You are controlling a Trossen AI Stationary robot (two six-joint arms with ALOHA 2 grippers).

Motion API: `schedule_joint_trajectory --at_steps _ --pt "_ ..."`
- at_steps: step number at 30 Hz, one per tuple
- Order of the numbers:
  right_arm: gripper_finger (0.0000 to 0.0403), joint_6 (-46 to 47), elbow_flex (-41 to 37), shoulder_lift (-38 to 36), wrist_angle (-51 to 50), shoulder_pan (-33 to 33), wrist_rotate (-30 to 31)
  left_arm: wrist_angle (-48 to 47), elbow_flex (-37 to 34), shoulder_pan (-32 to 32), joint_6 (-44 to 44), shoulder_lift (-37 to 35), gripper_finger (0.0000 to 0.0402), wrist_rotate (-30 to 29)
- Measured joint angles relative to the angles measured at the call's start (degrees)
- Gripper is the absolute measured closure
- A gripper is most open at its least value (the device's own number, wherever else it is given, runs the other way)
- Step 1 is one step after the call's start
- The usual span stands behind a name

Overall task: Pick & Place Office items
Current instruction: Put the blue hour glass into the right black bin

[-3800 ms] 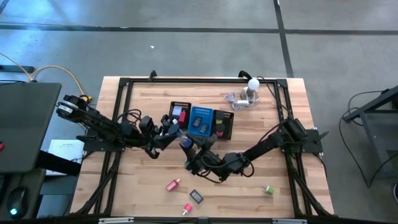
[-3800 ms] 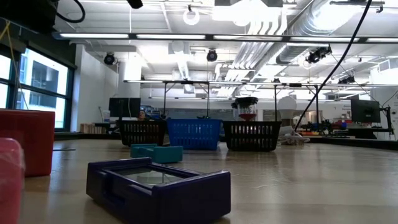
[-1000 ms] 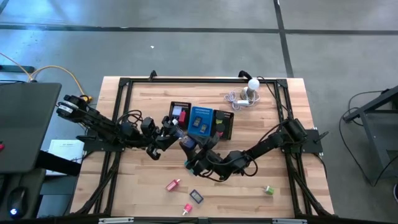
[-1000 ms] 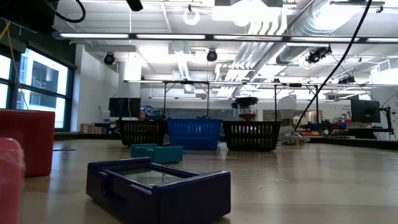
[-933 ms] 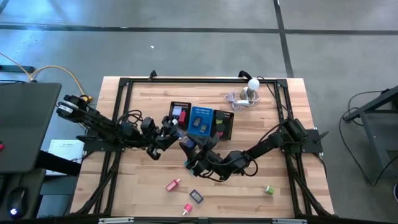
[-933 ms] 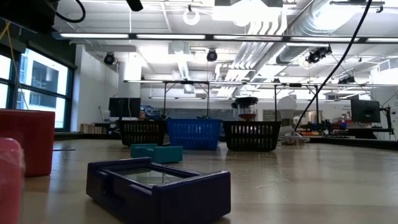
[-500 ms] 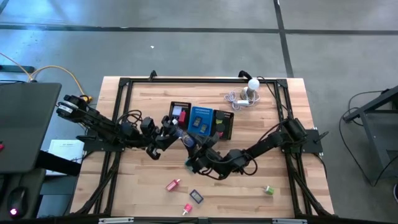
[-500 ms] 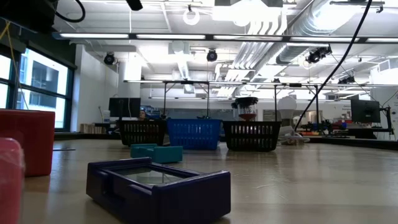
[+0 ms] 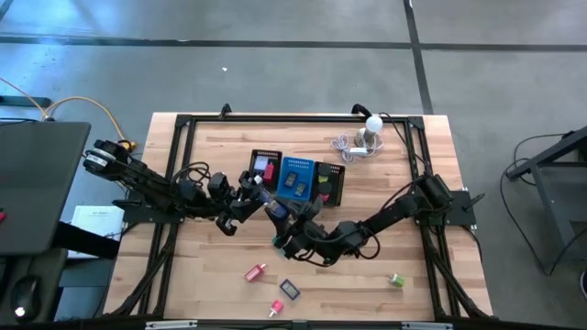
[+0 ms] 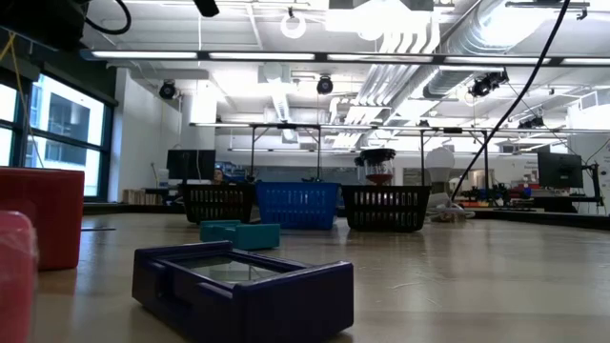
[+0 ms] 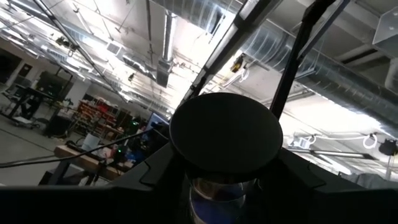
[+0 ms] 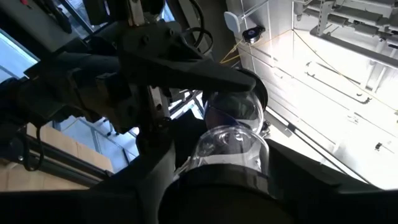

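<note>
**Inspector A:** High view: the left gripper (image 9: 260, 195) and right gripper (image 9: 288, 223) meet just in front of the mesh tray (image 9: 260, 154), with the sand timer between them.

**Inspector B:** The wrist views add detail. The sand timer has a glassy, round, clear body (image 12: 231, 146) and a flat matte black cap (image 11: 225, 134). The left fingers pinch it. I cannot tell for the right jaws.

**Inspector A:** The low view shows neither gripper. It shows a glossy dark rectangular piece (image 10: 243, 286) and teal blocks (image 10: 238, 233) on the wood.
</note>
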Motion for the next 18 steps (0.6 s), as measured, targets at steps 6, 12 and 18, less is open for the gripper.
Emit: schedule_joint_trajectory --at_steps 6,12,18 --pt "0.022 0.0 0.0 0.0 0.5 0.3 0.4 0.0 0.0 0.0 0.0 0.0 0.0228 0.0" --pt "0.022 -0.1 0.0 0.0 0.4 0.4 0.5 -0.2 0.0 0.0 0.0 0.0 0.0228 0.0" --pt "0.022 -0.1 0.0 0.0 0.4 0.6 1.1 -0.4 0.0 0.0 0.0 0.0 0.0228 0.2"
